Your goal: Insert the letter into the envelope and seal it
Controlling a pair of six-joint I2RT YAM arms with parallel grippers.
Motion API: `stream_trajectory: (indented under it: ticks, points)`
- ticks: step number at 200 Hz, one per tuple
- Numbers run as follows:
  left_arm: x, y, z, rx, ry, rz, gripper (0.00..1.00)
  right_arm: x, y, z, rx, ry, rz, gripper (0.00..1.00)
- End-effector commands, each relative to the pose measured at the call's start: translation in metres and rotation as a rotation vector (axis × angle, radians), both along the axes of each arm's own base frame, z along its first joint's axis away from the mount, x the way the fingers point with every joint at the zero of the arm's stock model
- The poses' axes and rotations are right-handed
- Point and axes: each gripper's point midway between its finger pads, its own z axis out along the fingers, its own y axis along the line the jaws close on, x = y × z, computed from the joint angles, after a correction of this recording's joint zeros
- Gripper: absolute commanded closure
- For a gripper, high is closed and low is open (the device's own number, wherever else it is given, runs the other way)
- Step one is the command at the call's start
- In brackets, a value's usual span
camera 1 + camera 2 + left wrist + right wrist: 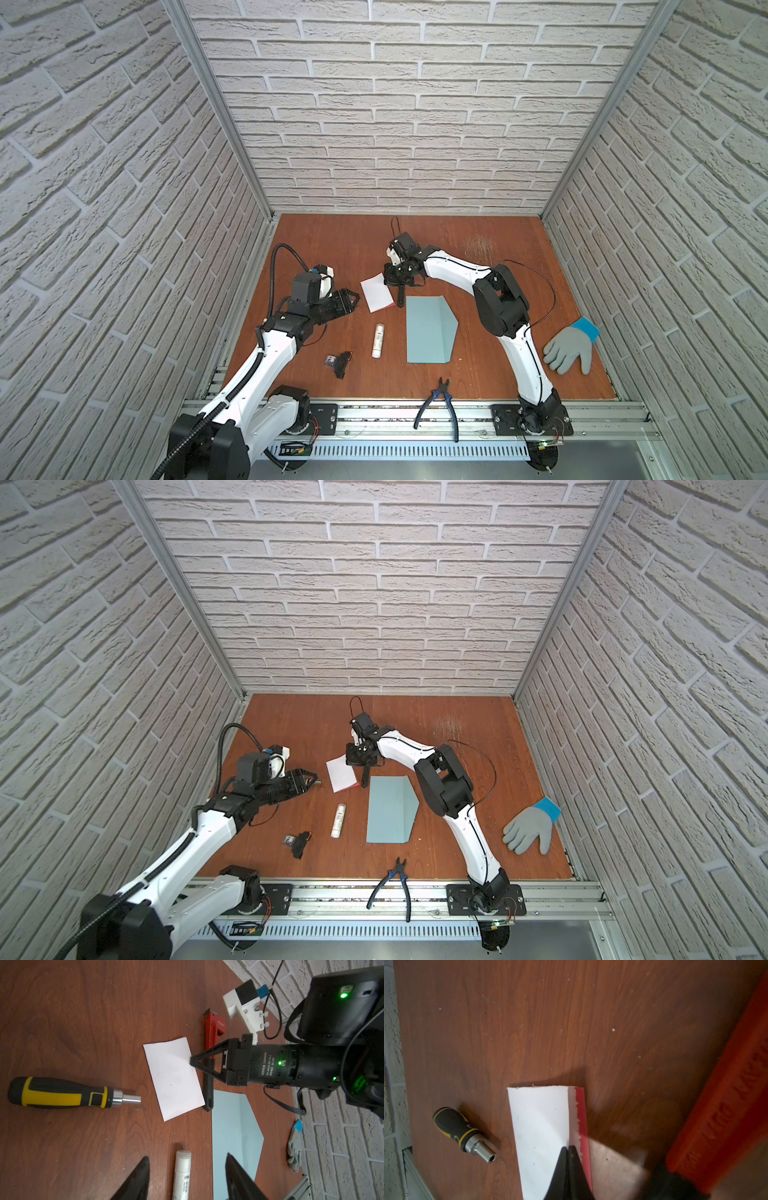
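With right gripper clenched on the letter at its red edge, near the envelope, and left gripper spread empty (1 thin pinch only), lift gently, keep flat, avoid buckling.

the right hand pinches the white, red-edged letter, a stubby screwdriver lying on the table nearby.
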Motion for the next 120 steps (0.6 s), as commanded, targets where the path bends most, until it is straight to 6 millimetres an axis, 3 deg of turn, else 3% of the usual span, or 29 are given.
stream_trajectory:
  ticks: [1, 55, 71, 101, 120]
  points:
    - [0.000, 0.006, 0.021, 0.003, -0.073, 0.014, 0.41, -0.002, 0.013, 0.080, 0.113, -0.131, 0.014, 0.94]
    - [-0.018, 0.006, 0.061, -0.057, -0.198, -0.001, 0.39, -0.038, -0.002, 0.162, 0.198, -0.253, 0.002, 0.94]
    - [-0.026, 0.003, 0.084, -0.119, -0.291, -0.013, 0.37, -0.053, -0.011, 0.182, 0.217, -0.285, -0.003, 0.94]
    - [-0.034, -0.007, 0.109, -0.237, -0.379, -0.051, 0.35, -0.084, -0.030, 0.209, 0.262, -0.321, -0.015, 0.94]
    - [-0.036, -0.015, 0.118, -0.325, -0.402, -0.074, 0.33, -0.104, -0.040, 0.213, 0.283, -0.318, -0.018, 0.94]
